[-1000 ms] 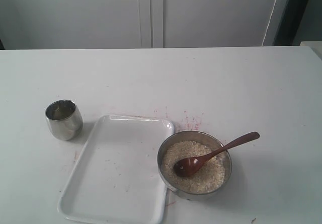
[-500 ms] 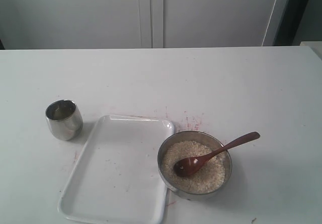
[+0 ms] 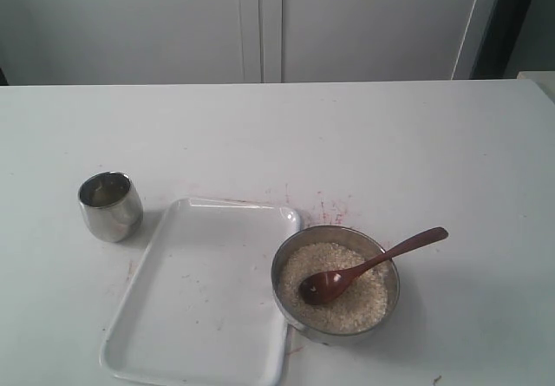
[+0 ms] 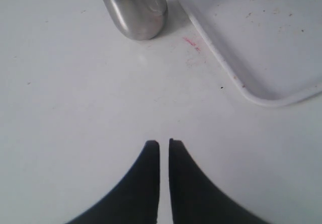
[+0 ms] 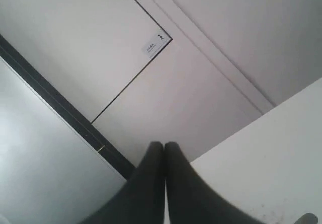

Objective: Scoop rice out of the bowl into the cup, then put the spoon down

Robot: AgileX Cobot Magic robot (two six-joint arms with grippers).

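The wide steel bowl [image 3: 336,229] stands at the front right of the table, filled with off-white rice [image 3: 357,304]. The dark wooden spoon [image 3: 364,269] lies in it, scoop down on the grains and handle resting over the right rim. The small steel cup [image 3: 110,206] stands upright at the left; the left wrist view also shows the cup [image 4: 134,7], well ahead of my left gripper [image 4: 164,142]. That gripper is shut with only a slim slit and holds nothing. My right gripper [image 5: 164,144] is shut and empty, aimed at the wall past the table edge. Neither gripper shows in the exterior view.
A white rectangular tray [image 3: 199,299] lies between cup and bowl, its right edge touching the bowl; the tray's corner [image 4: 261,32] is also in the left wrist view. Pink marks [image 3: 325,208] stain the table behind the bowl. White cabinet doors [image 3: 260,22] stand behind the table.
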